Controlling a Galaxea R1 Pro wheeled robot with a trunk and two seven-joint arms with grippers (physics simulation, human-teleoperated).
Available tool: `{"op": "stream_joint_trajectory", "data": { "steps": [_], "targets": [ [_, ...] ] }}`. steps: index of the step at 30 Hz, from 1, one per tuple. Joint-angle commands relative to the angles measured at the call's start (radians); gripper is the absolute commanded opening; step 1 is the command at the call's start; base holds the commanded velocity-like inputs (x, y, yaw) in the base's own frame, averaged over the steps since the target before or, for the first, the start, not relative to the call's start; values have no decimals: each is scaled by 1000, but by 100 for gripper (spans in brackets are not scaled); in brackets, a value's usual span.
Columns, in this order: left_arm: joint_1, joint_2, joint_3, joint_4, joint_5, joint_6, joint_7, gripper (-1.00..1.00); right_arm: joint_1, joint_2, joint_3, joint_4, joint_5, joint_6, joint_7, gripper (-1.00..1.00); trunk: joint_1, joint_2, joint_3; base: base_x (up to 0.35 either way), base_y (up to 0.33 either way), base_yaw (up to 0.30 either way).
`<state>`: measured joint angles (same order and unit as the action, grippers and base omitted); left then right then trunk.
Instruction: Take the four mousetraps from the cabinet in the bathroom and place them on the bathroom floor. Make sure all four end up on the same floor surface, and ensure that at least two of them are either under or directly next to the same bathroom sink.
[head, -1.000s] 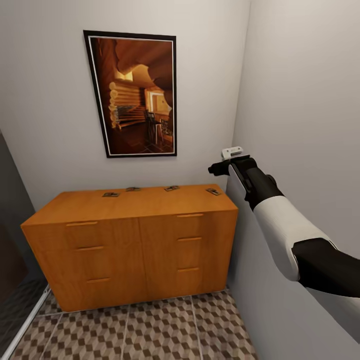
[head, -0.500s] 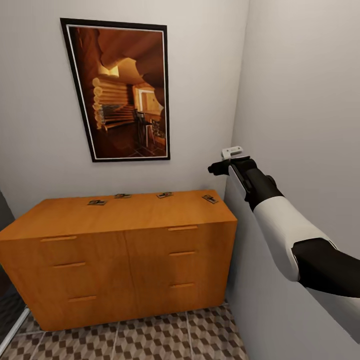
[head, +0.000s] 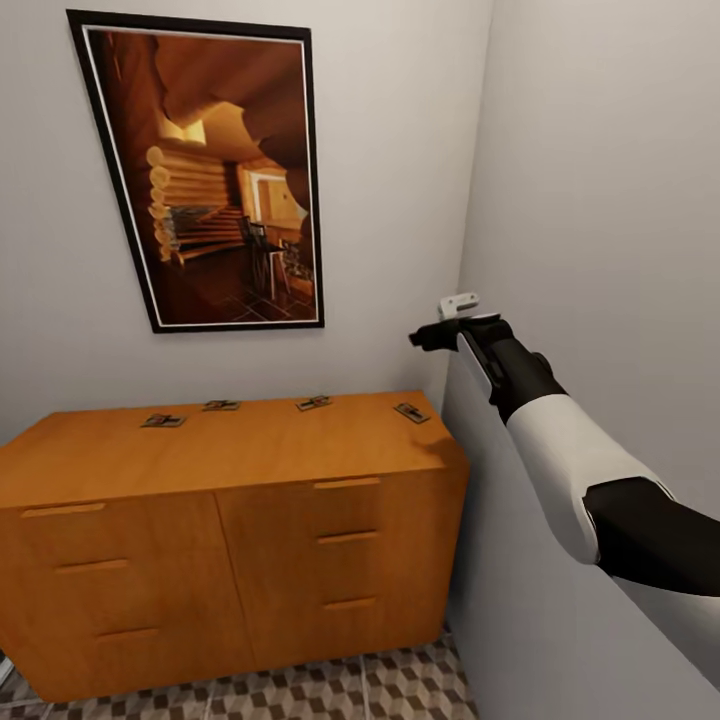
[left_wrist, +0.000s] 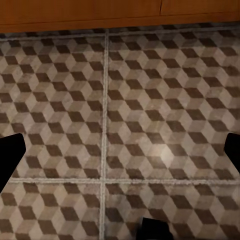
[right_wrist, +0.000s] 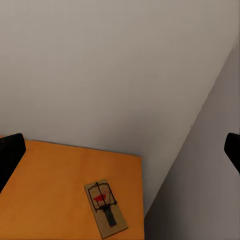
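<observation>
Several mousetraps lie in a row near the back of the orange-brown cabinet's (head: 250, 530) flat top, from the leftmost (head: 163, 421) to the rightmost mousetrap (head: 412, 412). My right gripper (head: 428, 337) hangs open in the air above the cabinet's right end, a little above that rightmost mousetrap (right_wrist: 106, 207), which lies on the cabinet top (right_wrist: 45, 195) near the corner. In the left wrist view my left gripper (left_wrist: 120, 155) is open over the cube-patterned bathroom floor (left_wrist: 150, 125), with the cabinet's base (left_wrist: 100, 10) just ahead. The bathroom sink is out of view.
A large framed picture (head: 210, 180) hangs on the wall behind the cabinet. A grey side wall (head: 600, 200) stands close on the right, right beside my right arm. A strip of tiled floor (head: 330, 690) shows in front of the cabinet.
The whole view has shifted: the cabinet and picture now sit lower and further left and look larger, so the camera moved closer. The mousetraps have not moved. My right arm holds its pose.
</observation>
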<state>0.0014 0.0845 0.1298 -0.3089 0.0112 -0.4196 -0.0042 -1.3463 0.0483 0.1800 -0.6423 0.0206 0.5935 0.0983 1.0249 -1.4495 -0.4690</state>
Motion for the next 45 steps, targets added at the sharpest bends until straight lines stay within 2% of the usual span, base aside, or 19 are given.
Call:
{"op": "stream_joint_trajectory", "data": {
  "steps": [1,15,31,34,35,45],
  "targets": [
    [0,0,1,-1,1,-2,0,100,-1,0,1,5,3,4,14,100,0,0,-1,39,-22,0],
    [0,0,1,-1,1,-2,0,100,-1,0,1,62,2,-48,33,100,0,0,-1,8,-5,0],
    [0,0,1,-1,1,-2,0,100,-1,2,2,96,1,-58,35,100,0,0,-1,0,0,0],
    [0,0,1,-1,1,-2,0,100,-1,3,2,116,1,-82,34,100,0,0,-1,0,0,0],
    [0,0,1,-1,1,-2,0,100,-1,3,2,135,1,-114,34,100,0,0,-1,0,0,0],
    [0,0,1,-1,1,-2,0,100,-1,4,3,157,1,-133,34,100,0,0,-1,0,0,0]
  ]
}}
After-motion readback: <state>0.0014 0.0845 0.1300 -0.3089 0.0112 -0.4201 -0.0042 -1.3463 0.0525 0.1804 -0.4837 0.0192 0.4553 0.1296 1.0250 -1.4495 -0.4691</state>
